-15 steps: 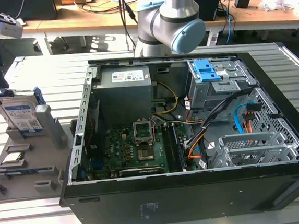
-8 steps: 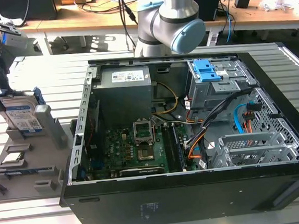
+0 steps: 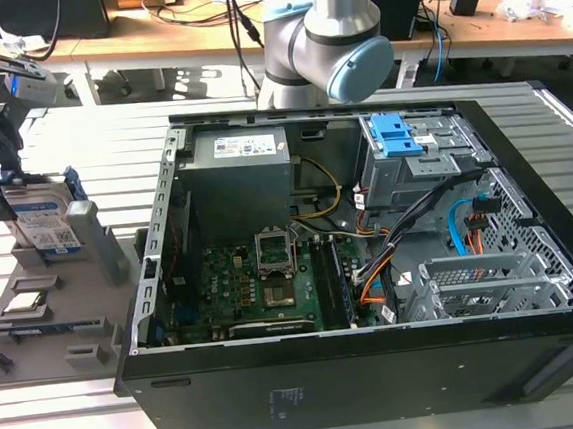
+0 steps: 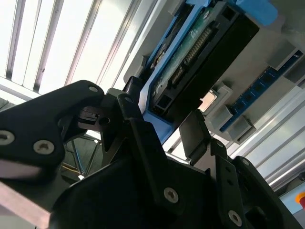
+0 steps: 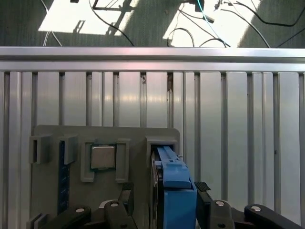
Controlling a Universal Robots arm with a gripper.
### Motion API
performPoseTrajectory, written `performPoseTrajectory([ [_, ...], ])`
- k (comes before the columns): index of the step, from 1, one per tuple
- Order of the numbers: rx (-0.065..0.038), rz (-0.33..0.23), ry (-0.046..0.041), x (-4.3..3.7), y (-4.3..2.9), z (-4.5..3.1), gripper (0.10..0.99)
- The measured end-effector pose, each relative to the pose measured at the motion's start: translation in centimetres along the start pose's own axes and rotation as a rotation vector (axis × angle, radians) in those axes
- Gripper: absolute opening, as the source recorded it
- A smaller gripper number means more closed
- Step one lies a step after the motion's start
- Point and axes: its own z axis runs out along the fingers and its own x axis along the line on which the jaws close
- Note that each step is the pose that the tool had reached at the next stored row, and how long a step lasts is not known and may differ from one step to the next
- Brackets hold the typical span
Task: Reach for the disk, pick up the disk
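The disk (image 3: 46,220) stands upright on its narrow edge in a slot at the far end of a grey holder (image 3: 76,328), at the exterior view's left, well apart from the inside of the open computer case (image 3: 382,392). Its broad face is silver metal with a white-and-blue label, and a blue plastic rail runs along its upper edge. In the first wrist view the disk (image 5: 174,176) shows this rail as a smooth, long blue bar. In the second wrist view the disk (image 4: 200,43) shows a dark end face with a row of small connector pins. The gripper (image 5: 164,191) is over the disk with one black finger on each side of it, and its jaws are spread and not clamped. One finger (image 5: 126,195) stands off from the disk with a strip of grey holder between them, while the other is just beside the opposite edge. The holder is matt grey plastic with square pockets, and a flat square silver chip (image 5: 102,157) lies in one pocket beside the disk's slot. Everything rests on a table (image 5: 238,143) of long aluminium slats with narrow grooves, which lies bare beyond the holder. The black case has sharp sheet-metal edges and lies near the holder's side. The grey arm (image 3: 327,40) rises behind it.
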Motion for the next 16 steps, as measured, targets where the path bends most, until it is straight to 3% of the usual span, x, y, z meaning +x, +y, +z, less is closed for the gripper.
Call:
performPoseTrajectory([
  [6, 0.0, 0.0, 0.0001, 0.0, 0.0, 0.0, 0.588],
  [9, 0.0, 0.0, 0.0004, 0.0, 0.0, 0.0, 0.396],
  [16, 0.0, 0.0, 0.0006, 0.0, 0.0, 0.0, 0.369],
])
